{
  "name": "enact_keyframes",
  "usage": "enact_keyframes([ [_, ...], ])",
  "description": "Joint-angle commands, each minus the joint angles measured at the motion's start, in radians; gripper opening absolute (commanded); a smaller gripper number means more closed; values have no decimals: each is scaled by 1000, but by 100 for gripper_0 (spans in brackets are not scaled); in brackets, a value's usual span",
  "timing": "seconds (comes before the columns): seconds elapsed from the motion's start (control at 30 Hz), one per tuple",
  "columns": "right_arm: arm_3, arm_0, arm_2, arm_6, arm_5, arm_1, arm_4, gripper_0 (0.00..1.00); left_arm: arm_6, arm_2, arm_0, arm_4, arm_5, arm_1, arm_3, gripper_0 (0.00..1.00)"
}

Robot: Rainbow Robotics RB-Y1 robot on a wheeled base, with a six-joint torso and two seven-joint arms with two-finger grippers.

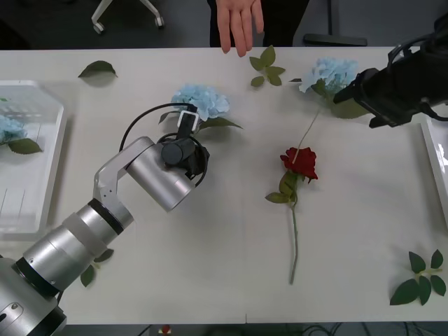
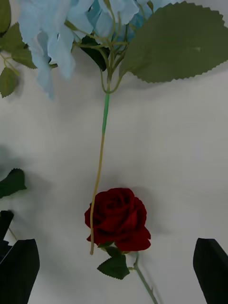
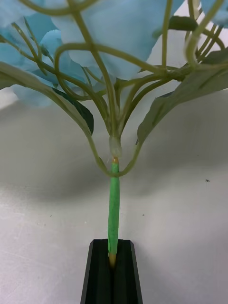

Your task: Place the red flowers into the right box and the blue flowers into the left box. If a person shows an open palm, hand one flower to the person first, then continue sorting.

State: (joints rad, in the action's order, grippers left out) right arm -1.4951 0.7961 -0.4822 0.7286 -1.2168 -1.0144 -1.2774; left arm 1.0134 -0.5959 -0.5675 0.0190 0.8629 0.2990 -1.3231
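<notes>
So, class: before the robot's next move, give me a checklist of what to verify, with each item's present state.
1. Left pincer shut on the blue flower's stem: ok.
2. Person's hand at the table's far edge, fingers spread; whether it is an open palm asking for a flower: cannot tell.
3. Left box has bare room, one blue flower already inside: ok.
4. Right pincer open, holding nothing, above the red flower: ok.
5. Second blue flower's stem ends beside the red bloom; whether they touch: cannot tell.

Front view looks down over the table point(image 1: 231, 231); both wrist views sit close above it.
</notes>
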Motion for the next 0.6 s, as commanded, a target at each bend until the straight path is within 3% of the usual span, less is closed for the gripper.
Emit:
enact_keyframes([
  [0.03, 93, 100, -64, -18, 36, 30, 13, 94, 19, -4, -9, 9, 2, 15, -30, 0],
  [0.3, 266, 193, -148, -9, 120, 114, 35, 95, 17, -4, -9, 10, 2, 14, -30, 0],
  [0.6, 386, 215, -150, -14, 149, 217, 138, 95, 14, -4, -9, 10, 2, 15, -30, 0],
])
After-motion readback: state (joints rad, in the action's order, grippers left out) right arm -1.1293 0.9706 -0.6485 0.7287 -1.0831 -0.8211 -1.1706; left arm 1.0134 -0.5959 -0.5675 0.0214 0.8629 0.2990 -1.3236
